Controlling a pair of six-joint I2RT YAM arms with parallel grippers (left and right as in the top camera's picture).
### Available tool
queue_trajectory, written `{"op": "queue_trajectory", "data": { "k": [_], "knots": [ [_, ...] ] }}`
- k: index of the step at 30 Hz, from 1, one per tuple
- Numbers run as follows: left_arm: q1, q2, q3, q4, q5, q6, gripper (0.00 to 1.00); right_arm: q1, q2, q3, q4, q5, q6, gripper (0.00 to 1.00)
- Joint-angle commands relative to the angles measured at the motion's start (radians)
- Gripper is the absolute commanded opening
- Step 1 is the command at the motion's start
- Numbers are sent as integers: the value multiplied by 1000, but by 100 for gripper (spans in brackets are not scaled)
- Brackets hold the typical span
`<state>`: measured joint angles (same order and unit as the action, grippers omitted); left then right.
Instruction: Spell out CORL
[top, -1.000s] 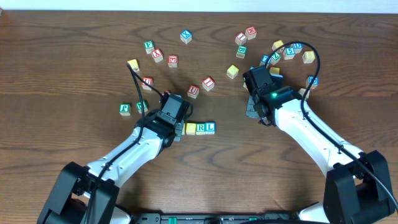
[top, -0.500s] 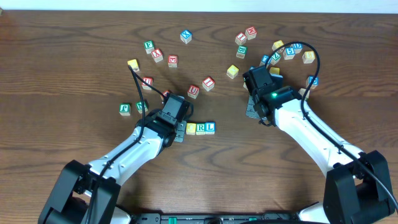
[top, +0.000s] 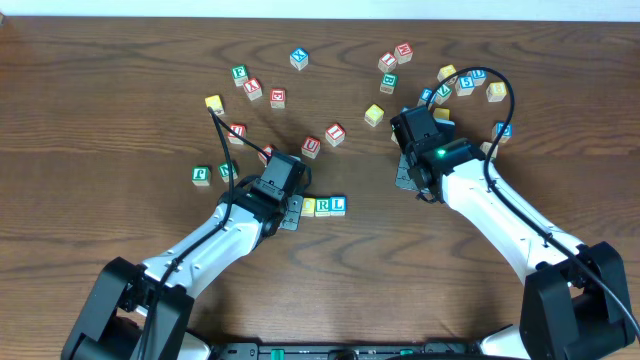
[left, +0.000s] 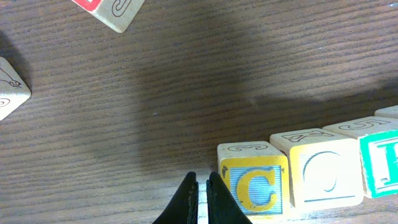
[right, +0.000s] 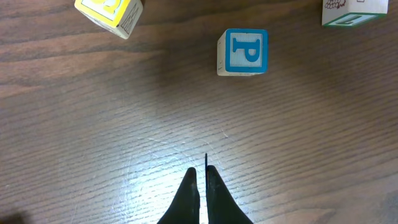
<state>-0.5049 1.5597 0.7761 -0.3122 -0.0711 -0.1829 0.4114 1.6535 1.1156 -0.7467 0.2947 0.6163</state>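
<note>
Four cubes stand in a row in the left wrist view: a yellow C cube (left: 254, 186), a yellow O cube (left: 323, 174), a white cube with a green R (left: 380, 163) and the edge of one more at the right border. From overhead, the yellow cube (top: 309, 206), the R cube (top: 323, 205) and the blue L cube (top: 338, 204) show; the C end lies under the left arm's head. My left gripper (left: 202, 178) is shut and empty, its tip just left of the C cube. My right gripper (right: 202, 169) is shut over bare wood, holding nothing.
Loose cubes lie scattered across the far half of the table, among them a blue P cube (right: 242, 51) ahead of the right gripper and a red-lettered cube (left: 112, 9) ahead of the left. A cluster of cubes (top: 465, 82) sits at the far right.
The left gripper has edged slightly to the right, covering more of the yellow cube at the row's left end. The right arm has not moved.
</note>
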Motion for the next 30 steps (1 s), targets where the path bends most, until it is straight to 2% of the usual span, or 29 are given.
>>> {"op": "queue_trajectory", "data": {
  "k": [1,24,30],
  "knots": [
    [3,12,-7,0,12,10,7,-4,-11,16,-5,12,-12,1],
    [3,12,-6,-3,34,18,7,-4,-11,16,-5,9,-12,1],
    [11,12,-6,24,-72,25,7,-4,-11,16,-5,10,-12,1]
  ]
}}
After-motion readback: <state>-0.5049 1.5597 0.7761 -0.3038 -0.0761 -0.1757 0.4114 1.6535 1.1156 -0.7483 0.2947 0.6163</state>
